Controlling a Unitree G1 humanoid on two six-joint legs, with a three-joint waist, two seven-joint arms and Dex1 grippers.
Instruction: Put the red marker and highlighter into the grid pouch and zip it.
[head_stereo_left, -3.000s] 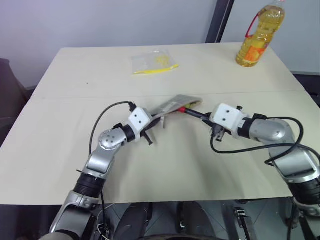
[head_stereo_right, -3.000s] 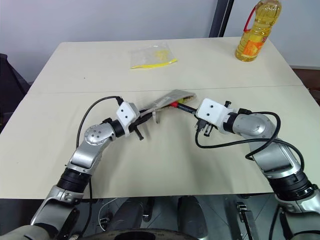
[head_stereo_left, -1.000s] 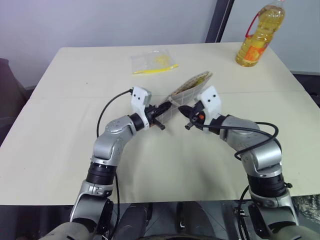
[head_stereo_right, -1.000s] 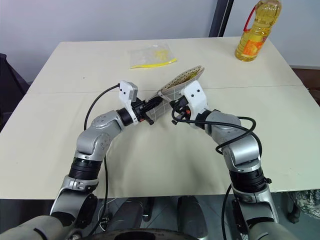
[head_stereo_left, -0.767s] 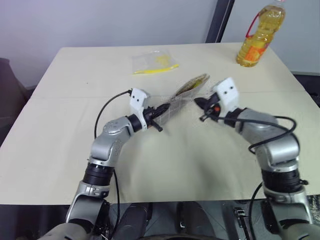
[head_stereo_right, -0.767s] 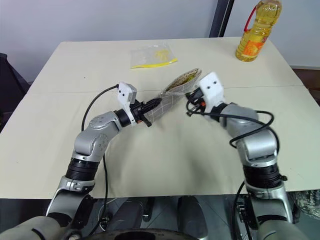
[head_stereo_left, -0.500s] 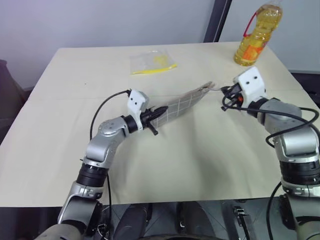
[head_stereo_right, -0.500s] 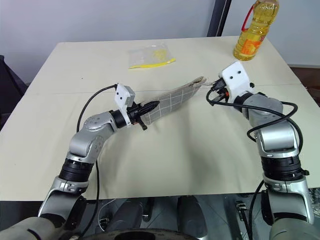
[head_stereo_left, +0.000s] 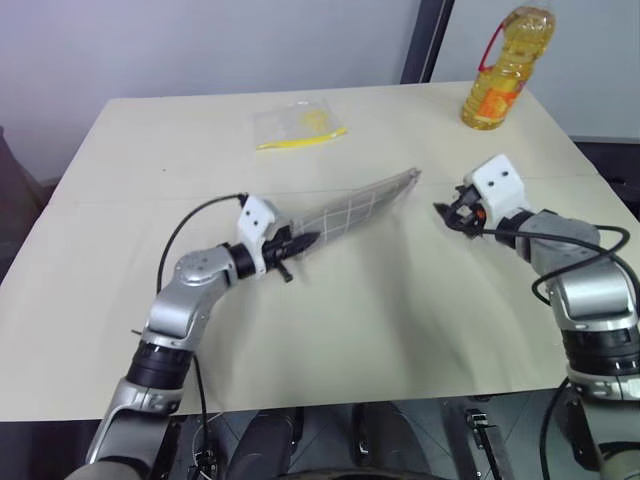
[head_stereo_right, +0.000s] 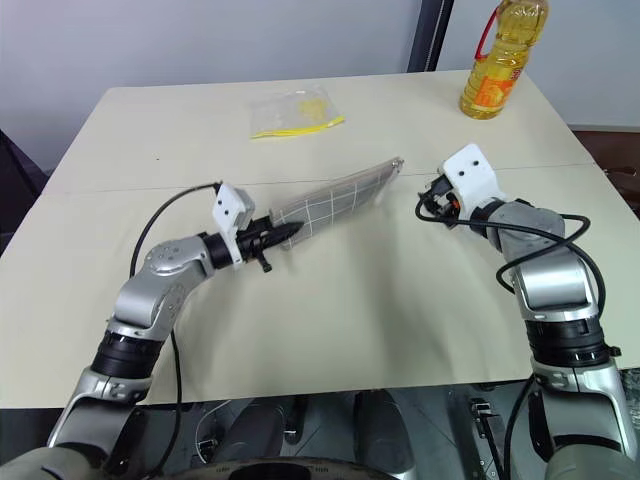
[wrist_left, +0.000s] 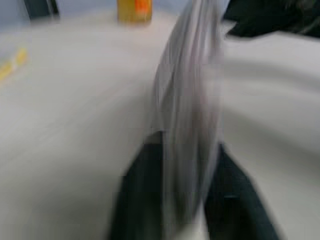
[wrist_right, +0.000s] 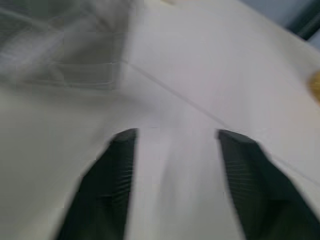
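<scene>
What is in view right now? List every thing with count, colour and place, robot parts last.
grid pouch: one, grey with white grid lines, mid-table, near end between the left gripper's fingers, far end pointing toward the right arm.
clear plastic bag: one, see-through with a yellow strip, far side of the table, left of centre.
oil bottle: one, yellow with a red handle, upright at the far right corner.
table: one, beige, under everything.
left gripper: one, black fingers, opening around the pouch's near end.
right gripper: one, black fingers, open, holding nothing, apart from the pouch on its left.
</scene>
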